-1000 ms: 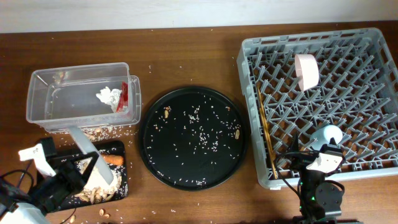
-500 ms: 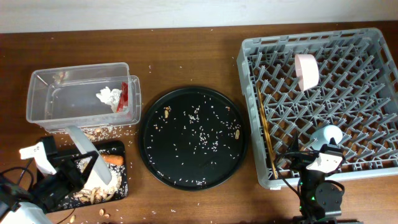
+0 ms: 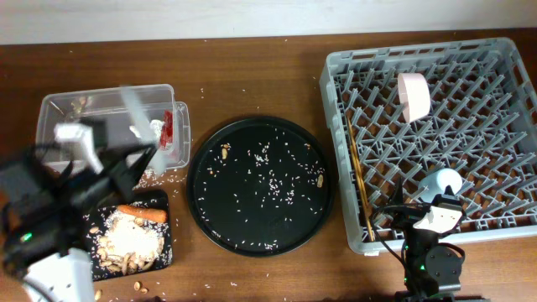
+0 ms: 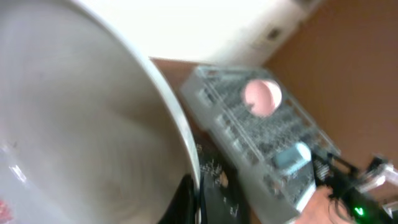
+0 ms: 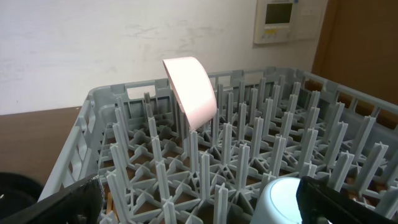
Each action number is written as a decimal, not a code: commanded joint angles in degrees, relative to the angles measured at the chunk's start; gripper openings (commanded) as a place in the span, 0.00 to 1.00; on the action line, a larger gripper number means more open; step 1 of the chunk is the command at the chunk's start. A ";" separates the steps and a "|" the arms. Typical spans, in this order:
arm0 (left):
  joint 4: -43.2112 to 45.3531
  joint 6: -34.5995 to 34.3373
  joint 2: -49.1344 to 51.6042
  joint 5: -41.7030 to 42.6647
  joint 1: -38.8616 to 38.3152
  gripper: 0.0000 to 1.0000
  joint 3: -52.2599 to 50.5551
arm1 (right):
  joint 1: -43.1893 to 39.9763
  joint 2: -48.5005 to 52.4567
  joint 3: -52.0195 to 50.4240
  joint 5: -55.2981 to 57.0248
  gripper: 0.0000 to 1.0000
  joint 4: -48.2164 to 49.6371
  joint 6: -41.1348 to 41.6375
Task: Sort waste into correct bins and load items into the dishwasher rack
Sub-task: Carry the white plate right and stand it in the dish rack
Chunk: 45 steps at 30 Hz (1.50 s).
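At the left edge my left gripper [image 4: 191, 198] is clamped on the rim of the pale grey plate [image 4: 74, 118]. I carry it tilted on edge, in the air between the clear tub [image 3: 59, 113] at the back-left and the shallow black tray [image 3: 164, 252] in the front-left corner. The overhead view smears there, so I can't place it finer. Holding it by the rim should let it drop straight between pegs.

The waste looks mostly sorted: the red wrapper [image 3: 168, 130] is in the tub, and the carrot piece [image 3: 138, 212] and peanut shells [image 3: 117, 262] are in the black tray. The round black tray [image 3: 201, 210] at mid-bench carries rice grains and a few peanut shells.

Along the right edge sits the dishwasher rack [image 3: 336, 75]. The bowl [image 5: 189, 87] stands on edge between pegs towards the back, the chopsticks [image 3: 357, 176] lie along its left side, and the blue cup [image 3: 443, 183] is near the front. My right gripper [image 5: 198, 193] rests at the front edge just in front of the cup, fingers spread and empty, leaving the rack free for the plate.
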 commanded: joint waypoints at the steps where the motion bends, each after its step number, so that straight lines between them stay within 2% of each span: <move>1: 20.90 -27.02 5.18 -4.37 -16.24 0.00 0.50 | -0.33 -0.44 -0.46 0.11 0.98 -0.17 0.35; 5: 42.73 -38.75 14.12 -7.02 -30.10 0.00 0.50 | -0.33 -0.44 -0.46 0.11 0.98 -0.17 0.35; 8: 57.61 -44.26 22.84 -9.60 -38.77 0.00 0.50 | -0.33 -0.44 -0.46 0.11 0.98 -0.17 0.35; 13: 83.49 -58.42 37.48 -13.27 -48.92 0.00 1.05 | -0.33 -0.44 -0.46 0.11 0.98 -0.17 0.35; 16: 90.79 -63.52 43.74 -16.76 -52.04 0.00 3.08 | -0.33 -0.44 -0.46 0.11 0.98 -0.17 0.35; 22: 90.40 -64.00 47.78 -19.30 -55.52 0.00 6.99 | -0.33 -0.44 -0.46 0.11 0.98 -0.17 0.35; 25: 84.39 -63.98 47.93 -20.31 -56.48 0.00 7.08 | -0.33 -0.44 -0.46 0.11 0.98 -0.17 0.35; 28: 76.70 -63.98 47.93 -24.98 -57.37 0.03 7.08 | -0.33 -0.44 -0.46 0.11 0.98 -0.17 0.35; 31: 74.97 -63.95 47.98 -26.29 -57.53 0.06 7.08 | -0.33 -0.44 -0.46 0.11 0.98 -0.17 0.35; 32: 74.97 -63.95 47.98 -26.27 -57.53 0.11 7.08 | -0.33 -0.44 -0.46 0.11 0.98 -0.17 0.35; 33: 74.99 -63.93 47.98 -26.27 -57.53 0.27 7.08 | -0.33 -0.44 -0.46 0.11 0.98 -0.17 0.35; 34: 74.99 -63.52 47.98 -26.23 -57.53 0.51 7.08 | -0.33 -0.44 -0.46 0.11 0.98 -0.17 0.35; 35: 74.97 -62.25 47.98 -25.94 -57.48 0.97 7.08 | -0.33 -0.44 -0.46 0.11 0.98 -0.17 0.35; 37: 74.93 -57.57 47.87 -24.74 -57.37 0.99 7.17 | -0.33 -0.44 -0.46 0.11 0.98 -0.17 0.35; 40: 70.20 -55.49 46.45 -24.63 -56.26 0.99 7.17 | -0.33 -0.44 -0.46 0.11 0.98 -0.17 0.35; 43: 58.47 -48.52 41.75 -26.05 -54.25 0.99 7.28 | -0.33 -0.44 -0.46 0.11 0.98 -0.17 0.35; 45: 46.82 -42.25 36.79 -30.34 -53.24 0.99 7.72 | -0.33 -0.44 -0.46 0.11 0.98 -0.17 0.35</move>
